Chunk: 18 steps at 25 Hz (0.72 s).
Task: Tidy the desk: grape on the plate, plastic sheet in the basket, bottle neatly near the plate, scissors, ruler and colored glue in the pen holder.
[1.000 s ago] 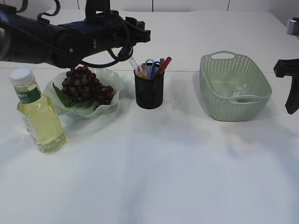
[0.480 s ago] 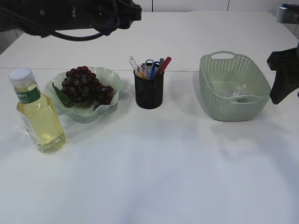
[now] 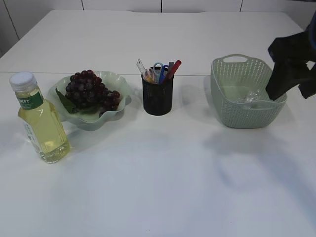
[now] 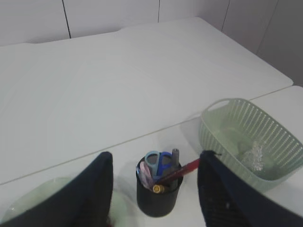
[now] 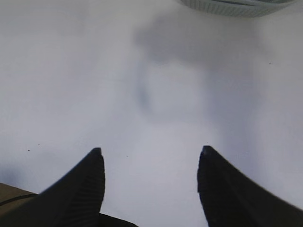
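The bottle of yellow liquid stands upright at the left, beside the pale green plate. A bunch of dark grapes lies on the plate. The black pen holder holds the blue scissors, the ruler and the colored glue. The clear plastic sheet lies inside the green basket. My right gripper hangs open and empty above the bare table in front of the basket. My left gripper is open and empty, high above the pen holder, and does not show in the exterior view.
In the left wrist view the basket is at the right and the plate's rim at the lower left. The right wrist view shows bare white table under the right gripper, with the basket's edge at the top.
The left arm has risen out of the exterior view. The right gripper has moved up and left, above the table in front of the basket. Both grippers' jaws have widened.
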{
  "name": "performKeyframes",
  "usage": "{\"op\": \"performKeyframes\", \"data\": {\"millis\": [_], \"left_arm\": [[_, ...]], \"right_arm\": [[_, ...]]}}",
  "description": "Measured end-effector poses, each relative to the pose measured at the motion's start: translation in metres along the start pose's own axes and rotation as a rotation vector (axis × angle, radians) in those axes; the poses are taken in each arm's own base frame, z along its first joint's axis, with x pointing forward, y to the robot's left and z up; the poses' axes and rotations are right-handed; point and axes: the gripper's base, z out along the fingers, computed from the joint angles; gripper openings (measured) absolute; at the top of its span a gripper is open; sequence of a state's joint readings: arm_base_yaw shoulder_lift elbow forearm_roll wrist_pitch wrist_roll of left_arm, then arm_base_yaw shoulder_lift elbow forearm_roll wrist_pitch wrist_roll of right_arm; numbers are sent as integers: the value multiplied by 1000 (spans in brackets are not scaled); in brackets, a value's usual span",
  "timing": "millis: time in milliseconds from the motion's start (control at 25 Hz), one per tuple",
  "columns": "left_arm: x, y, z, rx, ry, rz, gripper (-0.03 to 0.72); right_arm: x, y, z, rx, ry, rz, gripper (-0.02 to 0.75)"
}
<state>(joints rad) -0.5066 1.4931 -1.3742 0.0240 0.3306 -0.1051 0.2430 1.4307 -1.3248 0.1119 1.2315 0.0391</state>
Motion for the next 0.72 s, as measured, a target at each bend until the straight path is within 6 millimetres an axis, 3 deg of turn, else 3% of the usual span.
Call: {"op": "performKeyframes", "data": {"millis": [360,720], "left_arm": [[-16,1,-85,-19,76,10,422],[-17,-7,-144,15,100,27,422]], "right_arm": [[22,13,-46,-110,-122,16,489],[54,16,-94,-121,-281,-44,490]]}}
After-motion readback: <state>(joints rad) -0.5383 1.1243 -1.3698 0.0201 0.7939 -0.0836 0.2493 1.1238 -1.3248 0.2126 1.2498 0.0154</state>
